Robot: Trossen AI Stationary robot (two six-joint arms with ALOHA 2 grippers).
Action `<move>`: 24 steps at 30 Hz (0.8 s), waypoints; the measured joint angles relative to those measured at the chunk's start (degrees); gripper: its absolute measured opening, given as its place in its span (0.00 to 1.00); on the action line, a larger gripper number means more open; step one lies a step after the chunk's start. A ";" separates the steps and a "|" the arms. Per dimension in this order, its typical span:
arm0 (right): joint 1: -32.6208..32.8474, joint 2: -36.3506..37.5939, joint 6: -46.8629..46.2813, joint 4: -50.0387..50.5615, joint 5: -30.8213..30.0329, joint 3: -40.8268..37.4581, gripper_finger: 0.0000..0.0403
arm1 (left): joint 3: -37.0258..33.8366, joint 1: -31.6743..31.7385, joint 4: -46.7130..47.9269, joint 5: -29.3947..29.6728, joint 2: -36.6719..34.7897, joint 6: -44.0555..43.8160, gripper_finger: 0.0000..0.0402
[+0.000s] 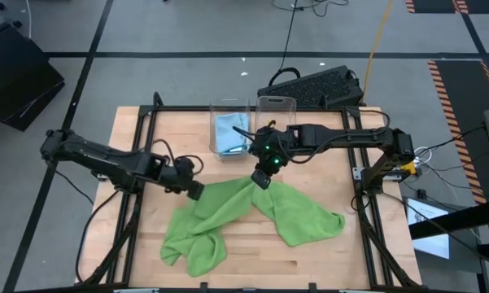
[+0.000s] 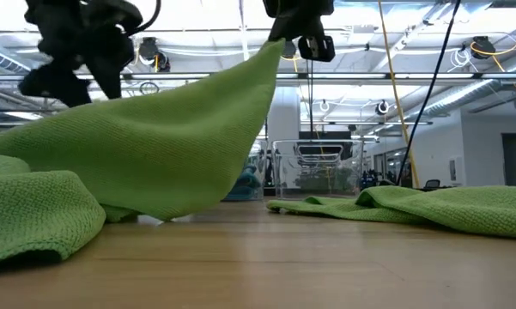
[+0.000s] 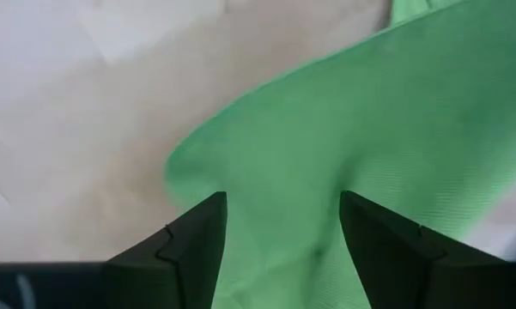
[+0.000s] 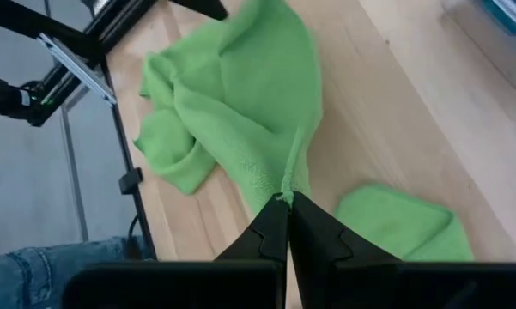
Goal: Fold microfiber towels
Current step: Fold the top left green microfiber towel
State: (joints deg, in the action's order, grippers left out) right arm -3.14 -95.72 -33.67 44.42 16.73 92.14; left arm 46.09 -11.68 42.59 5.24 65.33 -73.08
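Note:
A lime green microfiber towel (image 1: 207,220) lies crumpled on the wooden table, with one point pulled up like a tent (image 2: 275,47). My right gripper (image 1: 260,181) is shut on that raised point. More green cloth (image 1: 305,216) lies flat to the right; I cannot tell whether it is the same towel. My left gripper (image 1: 195,190) stands open just over the towel's left upper edge, with green cloth (image 3: 283,154) showing past its fingers; I cannot tell whether they touch it. A light blue towel (image 1: 228,134) lies in a clear bin at the back. My right gripper pinches a small peak of the green towel's edge (image 4: 285,187) between its two fingers. The fingers slant down from the table's far right. The cloth hangs from the hold in a slope; its lower parts (image 4: 185,137) rest bunched on the table.
Two clear bins stand at the table's far middle, one with the blue towel (image 1: 228,122), one beside it (image 1: 275,110). A black keyboard (image 1: 313,85) lies beyond the far edge. Dark frame rails (image 1: 134,203) run along both sides. Bare wood (image 1: 260,260) shows near the front edge.

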 joint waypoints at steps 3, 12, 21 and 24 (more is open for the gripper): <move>-0.61 0.00 0.33 -0.39 0.04 0.00 0.00 | 0.00 -1.58 -0.27 4.87 4.13 5.24 0.58; -2.58 0.00 1.04 -1.02 3.00 0.00 0.00 | -0.02 -1.37 -0.80 9.79 18.41 16.83 0.74; -2.42 0.00 1.31 -0.64 4.55 0.00 0.00 | -0.08 1.75 19.82 7.42 21.14 16.20 0.73; -2.42 0.00 1.44 -0.41 4.61 0.00 0.00 | -0.11 2.34 21.89 8.15 15.82 19.75 0.66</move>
State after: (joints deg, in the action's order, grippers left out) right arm -5.56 -95.72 -32.23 44.01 21.34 92.14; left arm 45.98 -9.34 64.49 13.39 81.16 -53.33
